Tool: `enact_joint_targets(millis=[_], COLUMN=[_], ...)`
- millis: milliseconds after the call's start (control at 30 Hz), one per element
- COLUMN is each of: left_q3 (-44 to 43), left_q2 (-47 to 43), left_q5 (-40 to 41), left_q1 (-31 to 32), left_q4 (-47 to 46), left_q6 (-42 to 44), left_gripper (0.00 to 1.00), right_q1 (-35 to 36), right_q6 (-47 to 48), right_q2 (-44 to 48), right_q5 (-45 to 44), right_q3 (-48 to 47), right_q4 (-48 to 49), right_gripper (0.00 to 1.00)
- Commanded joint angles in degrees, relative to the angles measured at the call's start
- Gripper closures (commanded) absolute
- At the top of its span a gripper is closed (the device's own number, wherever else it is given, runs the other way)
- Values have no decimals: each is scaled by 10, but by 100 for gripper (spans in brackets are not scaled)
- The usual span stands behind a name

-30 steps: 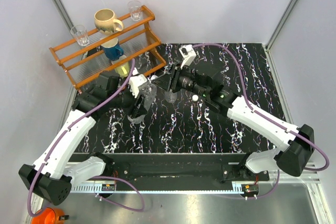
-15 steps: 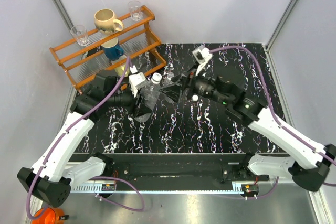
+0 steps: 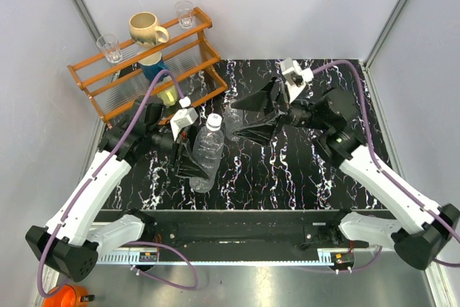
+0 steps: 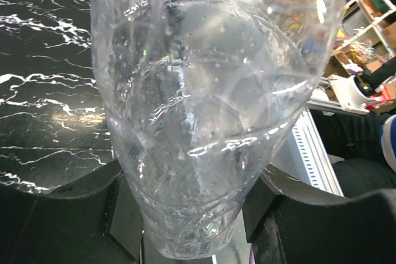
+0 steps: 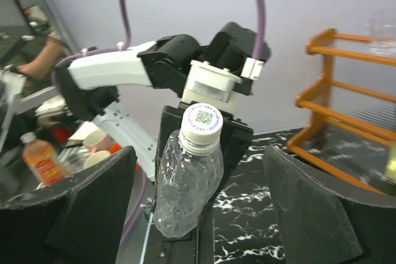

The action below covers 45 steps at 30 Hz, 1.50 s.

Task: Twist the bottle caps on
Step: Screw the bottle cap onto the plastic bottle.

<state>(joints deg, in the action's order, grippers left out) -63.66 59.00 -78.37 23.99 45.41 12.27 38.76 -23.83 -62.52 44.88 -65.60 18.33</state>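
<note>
Right wrist view: left fingers [image 4: 74, 214] clamp the clear ribbed plastic bottle [image 5: 185, 183] neck-up toward the surface's [image 3: 287, 185] left edge, presumably steadying it for twisting, round white cap [image 5: 201, 122] on its neck, right fingers [image 5: 80, 196] wide apart.

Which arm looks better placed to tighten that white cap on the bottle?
Probably right. The right end effector is open, empty and faces the round white plastic cap. The left end effector is busy, clamped on the clear ribbed plastic bottle.
</note>
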Motion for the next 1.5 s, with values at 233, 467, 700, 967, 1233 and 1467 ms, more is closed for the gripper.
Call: enact_joint_targets(millis=[233, 467, 700, 967, 1233, 1467], left_q3=[-23, -22, -24, -29, -27, -23], left_q2=[6, 6, 8, 10, 9, 4], left_q5=[-135, -117, -107, -98, -86, -81], left_q1=[-3, -3, -3, -3, -3, -3], left_q4=[-11, -11, -12, -10, -10, -11], left_q6=[-1, 5, 6, 7, 8, 9], left_gripper=[100, 100, 100, 100, 100, 100], right_q1=[-4, -4, 0, 14, 27, 34], right_q6=[-311, -418, -426, -376, -347, -306], right_q2=[-162, -224, -236, -234, -233, -231], right_q5=[166, 167, 165, 175, 173, 160], right_q3=[-31, -58, -59, -66, -72, -80], right_q4=[461, 602, 602, 530, 478, 430], right_gripper=[23, 34, 47, 53, 52, 57])
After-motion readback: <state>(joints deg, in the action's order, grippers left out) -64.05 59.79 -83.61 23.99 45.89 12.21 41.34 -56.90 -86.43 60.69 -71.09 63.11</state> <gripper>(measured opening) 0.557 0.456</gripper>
